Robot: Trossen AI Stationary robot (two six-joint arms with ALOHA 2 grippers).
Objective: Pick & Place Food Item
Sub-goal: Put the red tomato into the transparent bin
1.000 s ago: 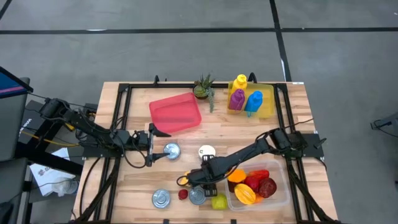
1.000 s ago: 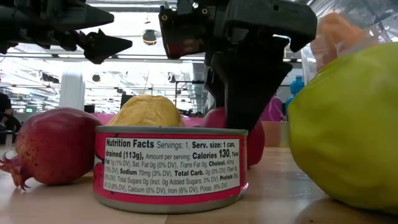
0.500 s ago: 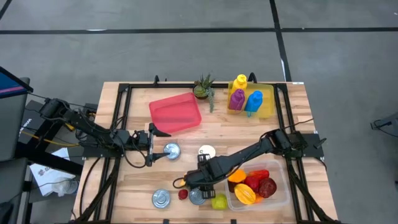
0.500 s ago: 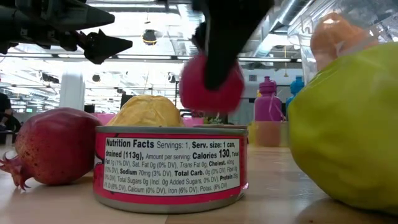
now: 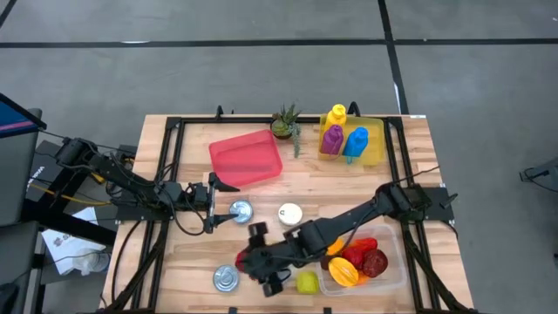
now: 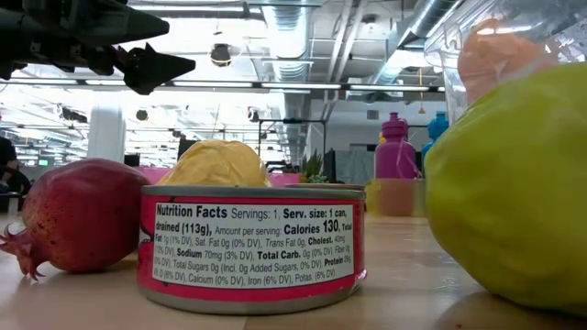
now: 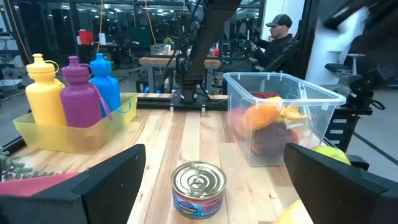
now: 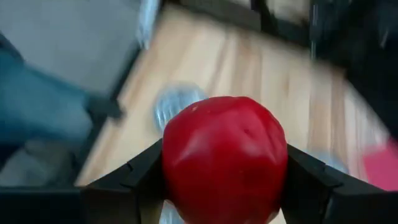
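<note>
- A red apple [image 8: 224, 158] is held between the fingers of the right gripper [image 5: 253, 262], which are closed partway around it; a second ago the gripper was down at the tuna can [image 6: 252, 247], and it has since been raised out of the low view.
- In the high view the right gripper is now placed near the front edge of the table [image 5: 187, 262], just beside the silver can [image 5: 226, 278] and well apart from the clear bin [image 5: 391, 273].
- The pick is judged done; the placing is not yet made, and the target cannot be told.
- The left gripper [image 5: 215, 202] is held wide open and empty, near the can [image 7: 198, 188] at the table's middle.
- On the tuna can's label "Nutrition Facts", "Calories 130" and "drained (113g)" can be read.
- No writing is legible on the bottles [image 7: 71, 93].
</note>
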